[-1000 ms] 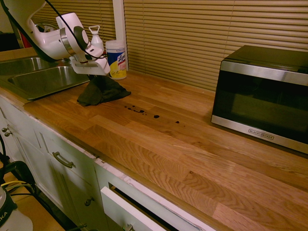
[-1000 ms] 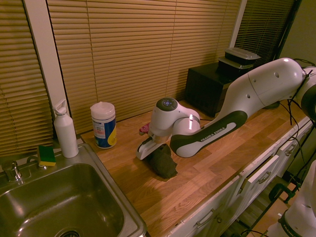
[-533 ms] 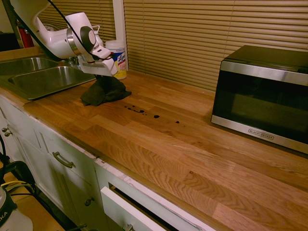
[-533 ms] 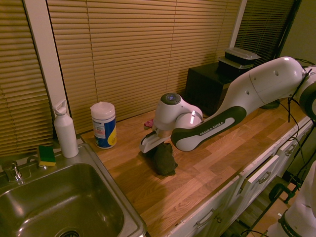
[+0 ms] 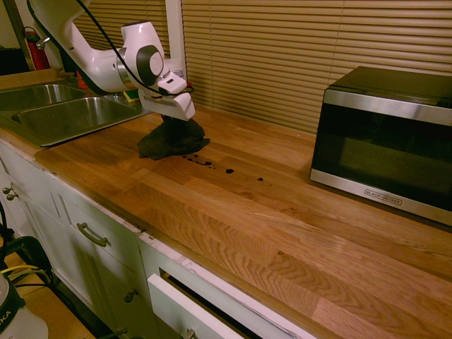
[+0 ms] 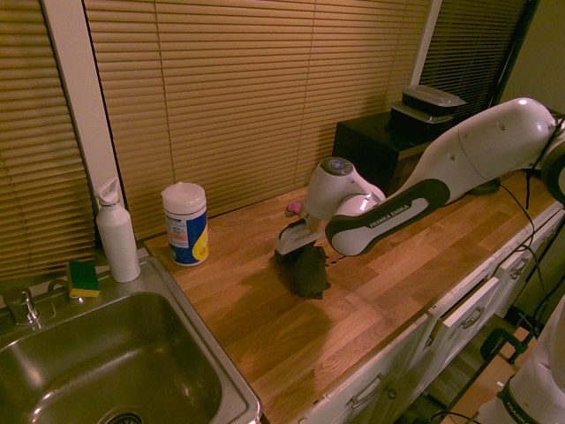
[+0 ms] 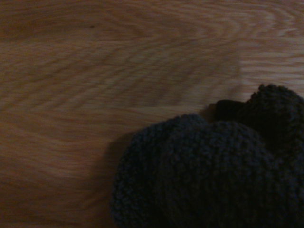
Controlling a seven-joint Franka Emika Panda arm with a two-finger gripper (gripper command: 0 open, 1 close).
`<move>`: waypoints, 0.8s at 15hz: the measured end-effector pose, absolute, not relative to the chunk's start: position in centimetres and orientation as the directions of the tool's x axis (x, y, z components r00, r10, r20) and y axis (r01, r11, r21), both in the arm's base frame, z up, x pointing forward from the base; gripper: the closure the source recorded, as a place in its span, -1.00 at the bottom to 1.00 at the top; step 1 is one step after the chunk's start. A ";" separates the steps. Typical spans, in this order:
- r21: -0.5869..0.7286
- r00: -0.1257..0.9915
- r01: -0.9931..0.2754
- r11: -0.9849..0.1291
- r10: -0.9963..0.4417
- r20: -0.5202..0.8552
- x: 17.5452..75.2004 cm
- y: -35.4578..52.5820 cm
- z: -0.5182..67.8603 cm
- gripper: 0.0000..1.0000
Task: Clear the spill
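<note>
While angled steeply down | gripper (image 5: 176,119) clamped on dark cloth (image 5: 171,139) | cloth's edge meets spill (image 5: 212,164)

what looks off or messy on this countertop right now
A trail of small dark drops, the spill, runs across the wooden countertop between the dark cloth and the microwave. The gripper holds the bunched cloth at the trail's near end. Nothing else stands out.
</note>
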State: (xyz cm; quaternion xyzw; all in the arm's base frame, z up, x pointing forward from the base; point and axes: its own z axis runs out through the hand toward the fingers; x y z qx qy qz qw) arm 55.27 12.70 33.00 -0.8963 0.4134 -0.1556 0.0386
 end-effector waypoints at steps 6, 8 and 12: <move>-0.212 0.552 -0.772 -0.599 -0.797 0.244 53.7 5.7 32.8 1.00; -0.206 0.531 -0.789 -0.579 -0.811 0.247 53.2 3.1 32.8 1.00; -0.194 0.490 -0.819 -0.539 -0.835 0.249 52.8 -2.2 32.8 1.00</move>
